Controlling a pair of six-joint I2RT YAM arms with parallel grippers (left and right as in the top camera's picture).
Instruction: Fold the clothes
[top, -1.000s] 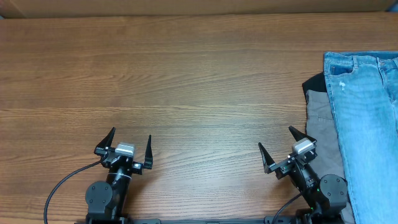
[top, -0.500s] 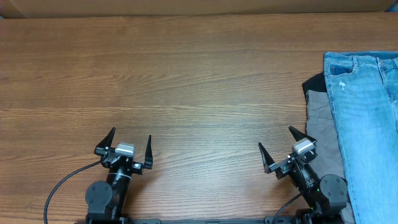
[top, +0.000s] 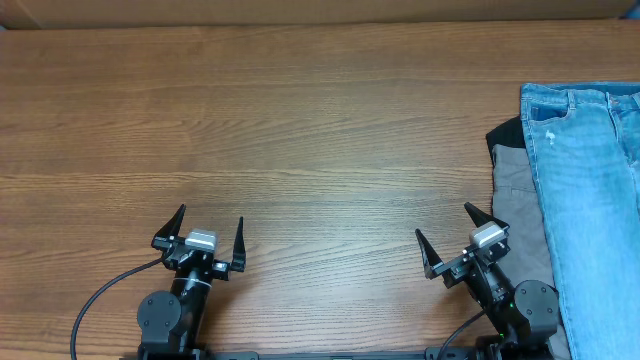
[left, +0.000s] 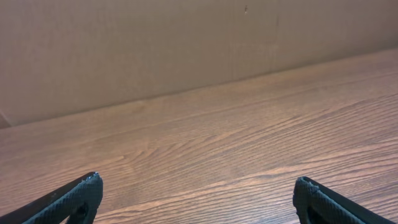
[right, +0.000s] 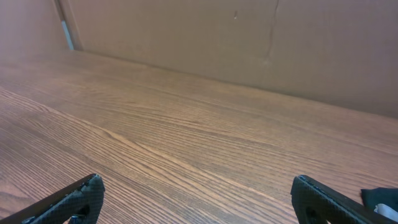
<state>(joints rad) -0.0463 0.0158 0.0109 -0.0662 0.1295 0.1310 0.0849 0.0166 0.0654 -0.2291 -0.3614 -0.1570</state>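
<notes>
Items: one wooden table, two grippers, three garments. The left gripper and right gripper sit at the near edge, each with jaws spread wide and nothing held. The clothes are stacked at the table's right edge: one light-blue jeans over one grey trousers and one black top, just right of the right gripper, outside both jaws.

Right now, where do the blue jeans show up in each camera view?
Overhead: jeans along the right edge, over grey trousers and a black top.
Left wrist: not in it.
Right wrist: not in it; only a dark scrap at the bottom right corner.
Shared landmark: the wooden table with the tan wall at its far edge.
</notes>
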